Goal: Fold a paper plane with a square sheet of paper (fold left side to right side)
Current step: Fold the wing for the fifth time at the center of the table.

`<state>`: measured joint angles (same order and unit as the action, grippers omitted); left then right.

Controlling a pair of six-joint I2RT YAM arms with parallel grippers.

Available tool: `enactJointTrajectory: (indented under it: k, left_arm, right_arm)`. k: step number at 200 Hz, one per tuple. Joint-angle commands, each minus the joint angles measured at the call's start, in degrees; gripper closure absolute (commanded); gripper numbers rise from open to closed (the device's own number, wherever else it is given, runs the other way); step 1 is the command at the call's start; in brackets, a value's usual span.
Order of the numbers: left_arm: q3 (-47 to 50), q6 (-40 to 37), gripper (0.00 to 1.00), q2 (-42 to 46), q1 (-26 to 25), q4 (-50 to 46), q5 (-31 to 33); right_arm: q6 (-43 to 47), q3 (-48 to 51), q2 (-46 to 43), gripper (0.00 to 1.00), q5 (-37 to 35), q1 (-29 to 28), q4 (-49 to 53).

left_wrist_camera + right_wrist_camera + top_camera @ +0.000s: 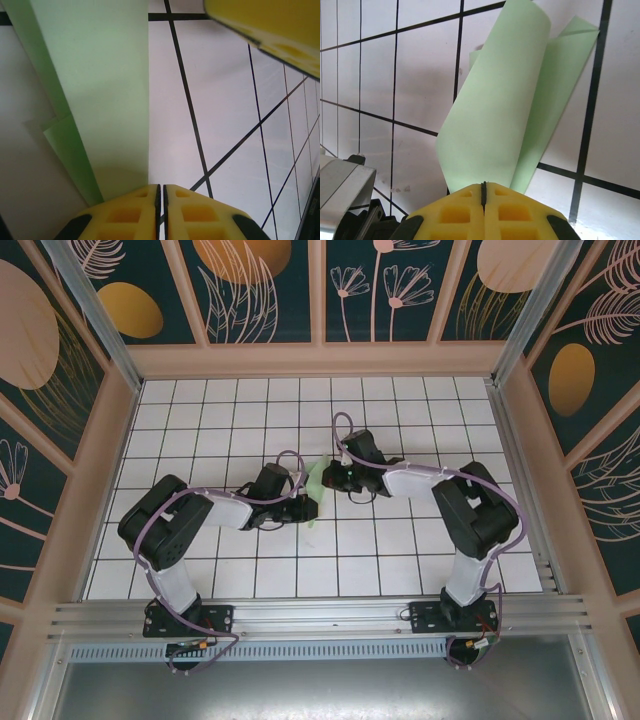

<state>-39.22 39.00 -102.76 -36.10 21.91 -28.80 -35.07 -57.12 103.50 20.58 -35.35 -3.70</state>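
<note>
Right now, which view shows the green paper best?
Right wrist: the green paper sits centred, layers and curled edge clear. Left wrist shows a flat strip; top external, a small distant patch.

Both arms reach inward toward mid-table. The left gripper is slightly open; the right gripper is closed, apparently pinching the paper.

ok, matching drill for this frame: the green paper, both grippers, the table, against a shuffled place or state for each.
1. thin pale green folded paper sheet
2. left gripper
3. right gripper
4. white tiled table

A. black grid lines
B. shut on the paper's lower edge
C. layered, between both grippers
D. slightly open, paper alongside at its camera's left

Pairs: 1-C, 2-D, 3-B, 4-A
</note>
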Motion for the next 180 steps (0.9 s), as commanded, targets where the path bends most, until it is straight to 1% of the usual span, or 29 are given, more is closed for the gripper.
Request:
enactJointTrajectory:
  k: [1,32,58,121,180]
  left_arm:
    - [1.2,-1.9,0.85,-4.7,-1.5,-7.3,5.4]
    - [1.2,-1.8,0.85,-4.5,-1.5,-7.5,5.5]
    - [1.3,-1.9,0.86,-4.2,-1.5,-7.8,5.8]
    - [1.5,-1.9,0.86,-4.4,-1.6,-8.4,5.9]
    - [2.3,-1.7,0.87,-4.6,-1.6,-8.3,5.8]
  right_arm:
    - [-0.4,-1.3,1.5,1.00,2.7,-0.8,-4.0]
    - [0.5,-4.9,5.1,1.00,1.8,-1.6,-1.9]
    - [1.0,-5.2,7.1,1.00,1.1,-1.9,-1.0]
    - [3.8,-6.0,9.0,1.00,-4.8,-1.9,3.0]
    - [4.8,-5.8,10.1,1.00,-6.1,-0.6,3.2]
